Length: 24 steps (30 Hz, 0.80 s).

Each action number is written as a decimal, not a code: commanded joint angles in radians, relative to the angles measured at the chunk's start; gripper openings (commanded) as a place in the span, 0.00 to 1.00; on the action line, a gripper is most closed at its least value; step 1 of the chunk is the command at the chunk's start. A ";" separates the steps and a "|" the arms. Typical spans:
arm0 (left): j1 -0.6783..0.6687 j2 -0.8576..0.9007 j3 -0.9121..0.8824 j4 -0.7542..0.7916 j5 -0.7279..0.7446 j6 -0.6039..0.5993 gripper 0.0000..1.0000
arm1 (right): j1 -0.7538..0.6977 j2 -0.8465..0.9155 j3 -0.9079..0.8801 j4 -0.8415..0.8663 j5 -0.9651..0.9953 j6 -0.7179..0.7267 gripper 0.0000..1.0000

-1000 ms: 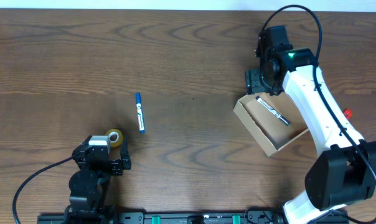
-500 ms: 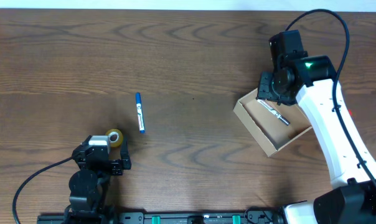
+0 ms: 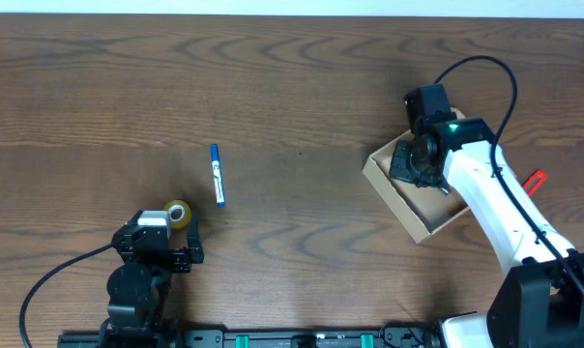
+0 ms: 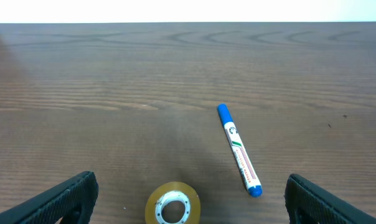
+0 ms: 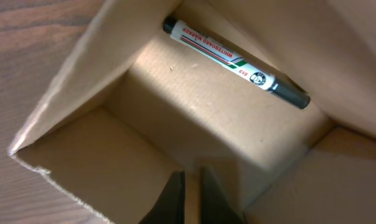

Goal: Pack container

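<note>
**Right tool pinched shut above the box, one marker already in there**

So the small tan cardboard box (image 3: 415, 205) is sitting on the right side of the dark wood-grain desk (image 3: 302, 87). It's turned at an angle to the desk edges and its top is open. The right tool (image 5: 189, 193) is hovering over the box. On the right wrist cam the two fingers are pressed together with nothing between them, hanging over the bare cardboard floor. A black-capped whiteboard marker with a white barrel (image 5: 235, 62) lies flat in the box along one inner wall, well apart from the fingertips.

Over on the left, the left tool (image 4: 191, 179) is spread wide apart and holding nothing, parked low near the front edge of the desk. A small yellowish roll of clear tape (image 4: 172, 204) lies flat just ahead of it, between the fingers in the wrist view. A blue-capped whiteboard marker (image 4: 239, 150) is lying on the desk a bit further out, not touching the tape.

There's also a little red thing (image 3: 534, 180) on the desk beside the right arm; can't tell what it is.
</note>
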 commanded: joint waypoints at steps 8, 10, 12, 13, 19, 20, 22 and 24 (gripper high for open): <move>0.000 -0.006 -0.018 -0.003 -0.006 -0.011 0.95 | 0.053 -0.002 -0.047 0.070 -0.006 -0.238 0.02; 0.000 -0.006 -0.018 -0.003 -0.006 -0.011 0.95 | 0.070 -0.001 -0.048 0.059 -0.013 -0.275 0.01; 0.000 -0.006 -0.018 -0.003 -0.006 -0.011 0.95 | 0.089 -0.001 -0.050 0.055 -0.038 -0.318 0.01; 0.000 -0.006 -0.018 -0.003 -0.006 -0.011 0.95 | 0.097 -0.001 -0.052 0.057 -0.050 -0.333 0.01; 0.000 -0.006 -0.018 -0.003 -0.006 -0.011 0.95 | 0.156 -0.001 -0.072 0.082 -0.131 -0.448 0.01; 0.000 -0.006 -0.018 -0.003 -0.006 -0.011 0.95 | 0.166 -0.001 -0.075 0.087 -0.137 -0.461 0.02; 0.000 -0.006 -0.018 -0.003 -0.006 -0.011 0.95 | 0.177 -0.001 -0.076 0.088 -0.145 -0.479 0.01; 0.000 -0.006 -0.018 -0.003 -0.006 -0.011 0.95 | 0.187 -0.001 -0.076 0.087 -0.183 -0.532 0.01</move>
